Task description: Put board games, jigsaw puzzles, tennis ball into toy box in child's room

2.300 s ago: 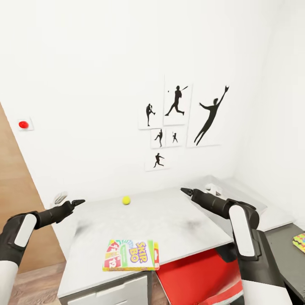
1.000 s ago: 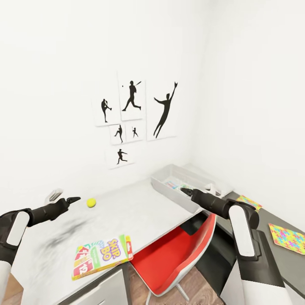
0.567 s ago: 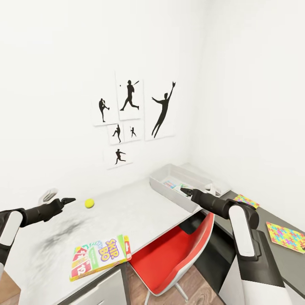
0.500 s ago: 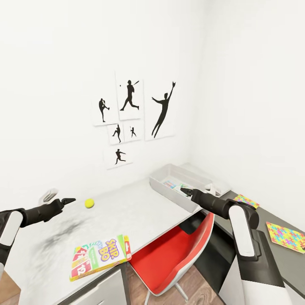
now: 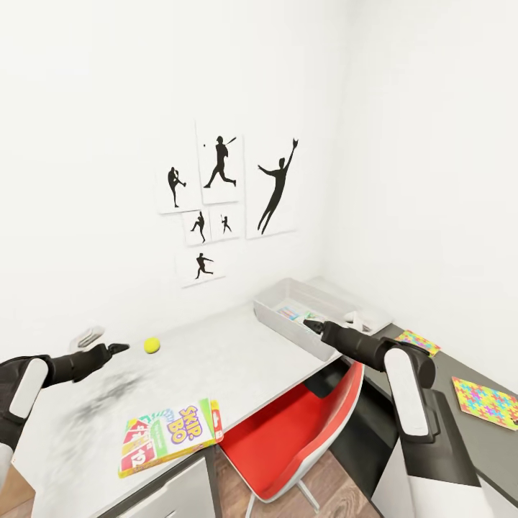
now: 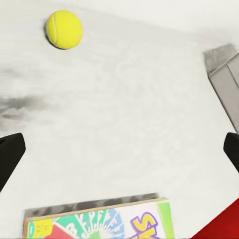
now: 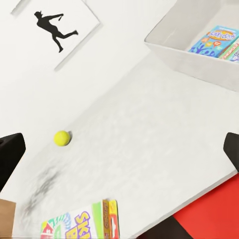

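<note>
On the pale grey table (image 5: 237,360), the tennis ball (image 5: 152,345) lies near the wall and the Skip-Bo board game (image 5: 171,436) lies at the front edge. The toy box (image 5: 267,311) stands at the table's right end, with a blue game box (image 5: 290,314) flat inside. Two jigsaw puzzles (image 5: 419,342) (image 5: 485,401) lie on the lower dark section. My left gripper (image 5: 119,348) hovers open just left of the ball (image 6: 63,29), above bare table. My right gripper (image 5: 309,324) hangs open at the toy box's near wall (image 7: 199,59).
A red chair (image 5: 302,432) is tucked under the table between the Skip-Bo box and the toy box. Black sports-silhouette pictures (image 5: 223,201) hang on the white wall behind.
The camera swung right over the earlier frames, bringing the toy box and puzzles into view. In the last half second the view holds still and my left gripper has dipped slightly.
</note>
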You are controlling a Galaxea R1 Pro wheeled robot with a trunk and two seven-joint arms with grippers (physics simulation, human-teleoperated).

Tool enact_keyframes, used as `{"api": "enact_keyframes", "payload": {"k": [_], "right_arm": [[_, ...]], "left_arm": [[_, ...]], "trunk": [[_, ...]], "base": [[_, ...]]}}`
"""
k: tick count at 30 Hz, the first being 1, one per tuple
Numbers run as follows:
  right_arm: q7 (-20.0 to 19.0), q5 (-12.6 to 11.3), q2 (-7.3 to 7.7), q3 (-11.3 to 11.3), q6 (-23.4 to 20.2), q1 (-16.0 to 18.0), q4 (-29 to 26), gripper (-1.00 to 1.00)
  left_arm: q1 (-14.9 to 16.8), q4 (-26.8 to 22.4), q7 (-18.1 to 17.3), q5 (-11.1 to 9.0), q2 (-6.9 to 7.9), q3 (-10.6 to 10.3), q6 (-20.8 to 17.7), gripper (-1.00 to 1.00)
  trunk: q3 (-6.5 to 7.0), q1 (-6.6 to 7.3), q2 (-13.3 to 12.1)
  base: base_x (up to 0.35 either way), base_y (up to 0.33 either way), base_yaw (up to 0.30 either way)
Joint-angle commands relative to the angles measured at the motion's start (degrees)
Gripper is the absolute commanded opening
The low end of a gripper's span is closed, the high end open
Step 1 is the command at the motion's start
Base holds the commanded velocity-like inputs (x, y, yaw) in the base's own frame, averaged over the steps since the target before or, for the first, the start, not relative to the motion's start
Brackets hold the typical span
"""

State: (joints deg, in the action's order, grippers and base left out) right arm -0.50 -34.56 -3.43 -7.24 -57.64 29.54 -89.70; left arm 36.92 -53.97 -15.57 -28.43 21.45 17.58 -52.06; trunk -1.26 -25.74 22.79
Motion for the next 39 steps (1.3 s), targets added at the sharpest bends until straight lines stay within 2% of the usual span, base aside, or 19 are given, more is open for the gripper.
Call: {"api": "enact_keyframes", "payload": {"k": [1,4,7,10,11,13,14,19,20,25,29,32,35,37,39], "right_arm": [[0.0,0.0,-0.04,0.4,-0.3,0.1,-0.1,1.00],[-0.2,0.1,0.03,2.7,-0.4,0.1,-0.9,1.00],[-0.6,0.1,0.10,4.6,-0.7,0.1,-1.4,1.00],[-0.8,0.0,0.22,5.8,-0.8,0.1,-1.5,1.00],[-0.8,-0.1,0.31,6.3,-0.8,0.1,-1.5,1.00],[-0.8,-0.2,0.45,6.6,-0.9,0.1,-1.6,1.00],[-0.9,-0.3,0.54,6.8,-1.0,0.1,-1.6,1.00],[-0.9,-0.5,0.66,7.1,-1.2,0.1,-1.6,1.00],[-0.9,-0.6,0.68,7.1,-1.2,0.1,-1.6,1.00],[-0.9,-0.6,0.69,7.2,-1.3,0.1,-1.6,1.00],[-1.0,-0.6,0.66,8.4,-1.3,0.0,-1.6,1.00],[-1.4,-0.6,0.69,9.7,-1.2,0.1,-1.6,1.00],[-1.7,-0.6,0.69,10.0,-1.1,0.0,-1.6,1.00],[-2.1,-0.6,0.71,10.2,-1.0,0.0,-1.6,1.00],[-2.2,-0.6,0.73,10.2,-0.9,0.1,-1.6,1.00]], "left_arm": [[0.1,0.0,-0.1,0.4,-0.03,0.1,-0.3,1.00],[0.1,0.1,0.8,0.5,-0.34,-0.1,-0.2,1.00],[0.2,2.2,2.1,0.7,-1.88,-0.3,1.2,1.00],[1.7,6.6,5.0,0.8,-2.64,-0.7,2.6,1.00],[3.5,9.4,7.0,1.0,-2.86,-0.8,3.1,1.00],[5.7,12.3,9.2,1.1,-3.00,-0.9,3.6,1.00],[7.9,15.2,11.3,1.1,-3.08,-1.0,4.2,1.00],[12.3,21.6,15.8,1.7,-3.21,-1.1,6.7,1.00],[13.1,22.7,16.9,2.3,-3.22,-1.1,7.4,1.00],[14.0,24.0,19.0,4.7,-3.23,-1.1,9.0,1.00],[14.4,24.5,19.8,6.4,-3.78,-1.2,11.6,1.00],[14.5,24.9,20.0,6.8,-5.36,-2.7,12.9,1.00],[14.5,25.5,20.1,7.0,-5.85,-4.3,13.8,1.00],[14.5,27.1,20.1,7.0,-6.18,-6.5,16.9,1.00],[14.5,28.3,20.1,7.0,-6.27,-7.3,18.9,1.00]], "trunk": [[-0.13,-0.04,0.1],[-0.13,-0.04,0.1],[-0.13,-0.04,0.1],[-0.13,-0.04,0.1],[-0.13,-0.04,0.1],[-0.13,-0.04,0.1],[-0.13,-0.04,0.1],[-0.13,-0.04,0.1],[-0.13,-0.04,0.1],[-0.13,-0.04,0.1],[-0.13,-0.04,0.1],[-0.13,-0.04,0.1],[-0.13,-0.04,0.1],[-0.13,-0.04,0.1],[-0.13,-0.04,0.1]], "base": [[0.000,0.000,0.000],[0.000,0.000,0.000],[0.000,0.000,0.000],[0.000,0.000,0.000],[0.000,0.000,0.000],[0.000,0.000,0.000],[0.000,0.000,0.000],[0.000,0.000,0.000],[0.000,0.000,0.000],[0.000,0.000,0.000],[0.000,0.000,0.000],[0.000,0.000,0.000],[0.000,0.000,0.000],[0.000,0.000,0.000],[0.000,0.000,0.000]]}}
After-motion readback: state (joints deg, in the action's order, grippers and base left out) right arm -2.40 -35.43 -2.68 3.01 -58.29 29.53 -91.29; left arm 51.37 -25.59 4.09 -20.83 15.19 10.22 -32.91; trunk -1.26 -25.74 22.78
